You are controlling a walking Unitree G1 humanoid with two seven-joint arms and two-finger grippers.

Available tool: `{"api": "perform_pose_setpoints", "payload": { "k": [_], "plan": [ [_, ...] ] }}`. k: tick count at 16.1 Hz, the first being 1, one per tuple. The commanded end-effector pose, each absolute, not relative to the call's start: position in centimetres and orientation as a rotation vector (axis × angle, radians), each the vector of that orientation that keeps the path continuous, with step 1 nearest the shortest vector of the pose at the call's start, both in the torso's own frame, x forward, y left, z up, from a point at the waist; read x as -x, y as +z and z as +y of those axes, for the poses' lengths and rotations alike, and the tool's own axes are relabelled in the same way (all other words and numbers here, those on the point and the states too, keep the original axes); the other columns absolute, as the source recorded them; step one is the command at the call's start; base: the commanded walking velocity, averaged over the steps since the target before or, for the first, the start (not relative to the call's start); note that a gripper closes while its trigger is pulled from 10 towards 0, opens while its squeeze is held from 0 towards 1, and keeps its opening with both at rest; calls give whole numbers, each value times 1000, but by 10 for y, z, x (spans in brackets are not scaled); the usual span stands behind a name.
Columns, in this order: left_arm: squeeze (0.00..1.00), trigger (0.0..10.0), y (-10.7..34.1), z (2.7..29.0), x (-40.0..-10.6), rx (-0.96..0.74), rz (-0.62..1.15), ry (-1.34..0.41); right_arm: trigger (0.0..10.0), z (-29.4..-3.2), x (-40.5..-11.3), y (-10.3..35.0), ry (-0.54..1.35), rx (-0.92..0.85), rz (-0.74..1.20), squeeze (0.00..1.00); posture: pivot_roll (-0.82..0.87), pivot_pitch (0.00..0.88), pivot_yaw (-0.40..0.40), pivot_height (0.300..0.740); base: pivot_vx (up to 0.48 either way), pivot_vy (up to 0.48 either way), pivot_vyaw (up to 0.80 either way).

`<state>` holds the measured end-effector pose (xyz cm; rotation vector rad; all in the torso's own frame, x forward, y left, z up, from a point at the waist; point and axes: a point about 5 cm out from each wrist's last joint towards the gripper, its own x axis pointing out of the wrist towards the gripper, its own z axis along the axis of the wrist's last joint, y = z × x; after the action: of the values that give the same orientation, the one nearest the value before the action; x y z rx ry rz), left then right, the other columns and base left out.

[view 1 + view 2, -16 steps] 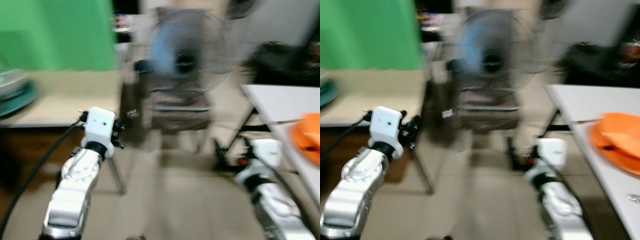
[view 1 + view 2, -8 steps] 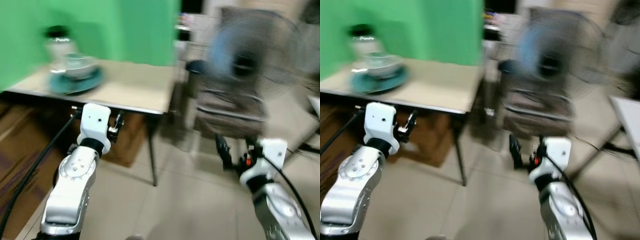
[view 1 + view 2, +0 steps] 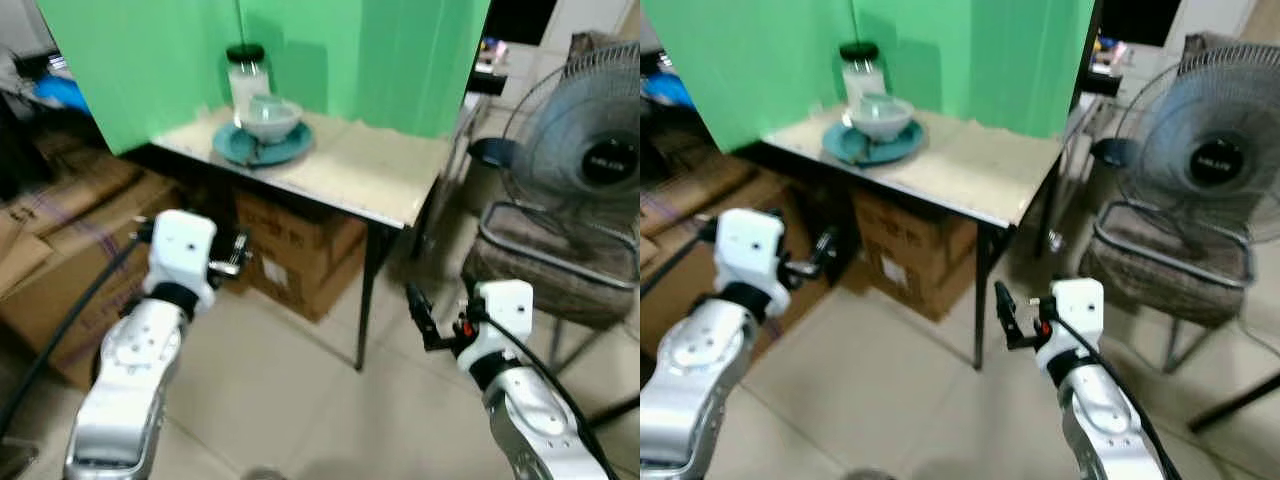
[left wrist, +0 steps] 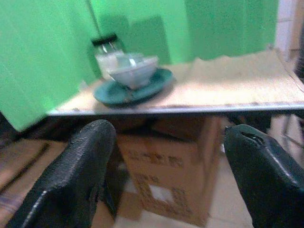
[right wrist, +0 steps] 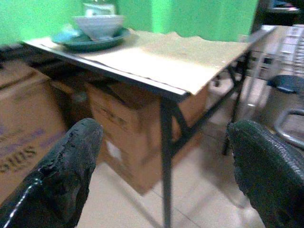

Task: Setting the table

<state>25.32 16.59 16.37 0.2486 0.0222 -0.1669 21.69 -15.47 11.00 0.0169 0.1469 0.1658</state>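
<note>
A low table (image 3: 385, 178) with a beige mat stands against a green screen. At its far left corner a white bowl (image 3: 271, 118) sits on a teal plate (image 3: 262, 148), and a glass jar (image 3: 245, 72) with a black lid stands just behind them. My left gripper (image 3: 232, 260) is raised in front of the table's near edge, above tabletop height, open and empty. My right gripper (image 3: 420, 320) is held above tabletop height, short of the table's near right corner, also open and empty. Both wrist views show the plate (image 5: 90, 40) and bowl.
Cardboard boxes (image 3: 295, 245) are stacked under the table, and more boxes (image 3: 50, 265) lie at the left. A standing fan (image 3: 590, 150) and a padded chair (image 3: 545, 270) are at the right. Tiled floor (image 3: 290, 400) lies between me and the table.
The camera has swung left: the white table with the orange plate has left view, and the green-backed table now sits ahead, sharp. Both arms stay raised as before.
</note>
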Motion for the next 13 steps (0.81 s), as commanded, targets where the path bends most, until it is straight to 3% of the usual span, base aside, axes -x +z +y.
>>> {"api": "perform_pose_setpoints", "payload": {
  "k": [1,4,6,9,13],
  "plan": [
    [1000,10000,163,169,-250,-256,38,-151,10000,-154,-220,117,149,-4,121,0,91,0,-31,740,251,0,0],
    [1000,10000,163,172,-252,-239,26,-113,10000,-146,-220,118,238,-192,106,0,115,0,-49,740,255,0,0],
    [1000,10000,165,164,-255,-233,15,-173,10000,-140,-221,122,285,-154,94,0,84,0,-28,740,289,0,0],
    [1000,10000,163,163,-251,-216,18,-180,10000,-151,-223,122,202,-167,89,0,103,0,-50,740,292,0,800],
    [1000,10000,150,173,-245,-189,47,-137,10000,-152,-234,120,164,-176,86,0,104,0,-50,740,285,0,0]
  ]
}}
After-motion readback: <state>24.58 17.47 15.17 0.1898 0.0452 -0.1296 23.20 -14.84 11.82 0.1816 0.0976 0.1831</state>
